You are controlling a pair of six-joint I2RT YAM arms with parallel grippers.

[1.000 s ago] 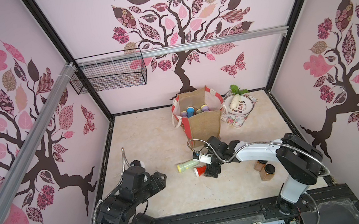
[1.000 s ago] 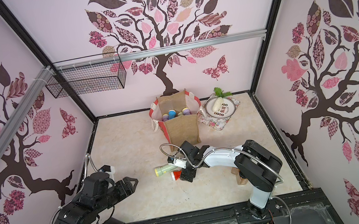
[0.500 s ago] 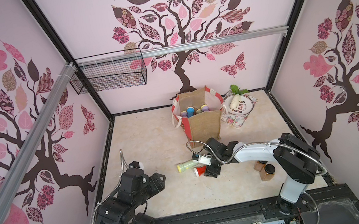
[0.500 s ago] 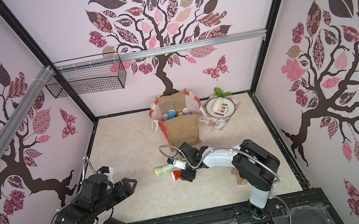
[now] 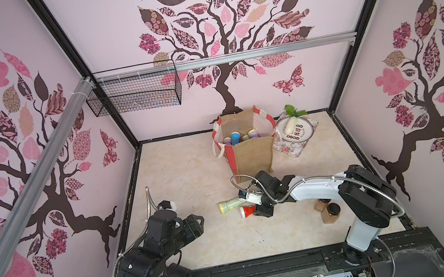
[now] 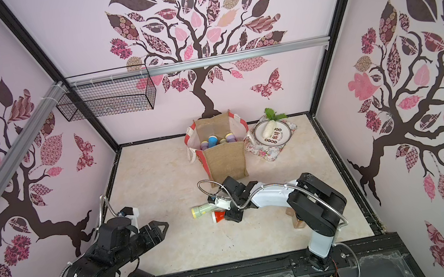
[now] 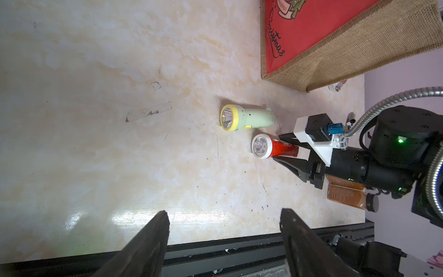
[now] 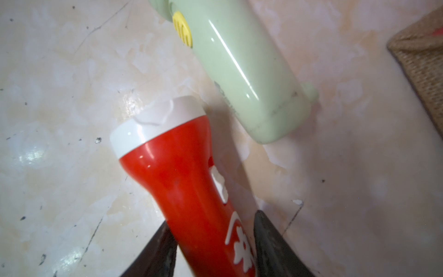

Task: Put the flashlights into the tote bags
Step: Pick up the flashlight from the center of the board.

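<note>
**Worktop**: pale marbled surface that carries everything

**Tote bag**: stands upright at the far middle with its mouth open upward, presumably so that items can be lowered in from above. Several flashlights already sit inside it.

**Right arm**: reaches low from the near right toward the middle. The right pincer is clamped across the slim handle of the red flashlight, a jaw against each side. The handle is probably chosen because the flared, white-rimmed head would be too wide to hold well.

**Left pincer**: hovers at the near left, jaws apart and nothing between them, seemingly held clear of the right arm's route to the bag

**Red flashlight**: lies on its side on the worktop, near of the bag, head pointing left; apparently not yet lifted

**Pale green flashlight**: yellow-ringed, just beside the red one on its far side, head also left; likely a later pick

**Brown jars**: at the near right, beside the right arm; not task items
</note>
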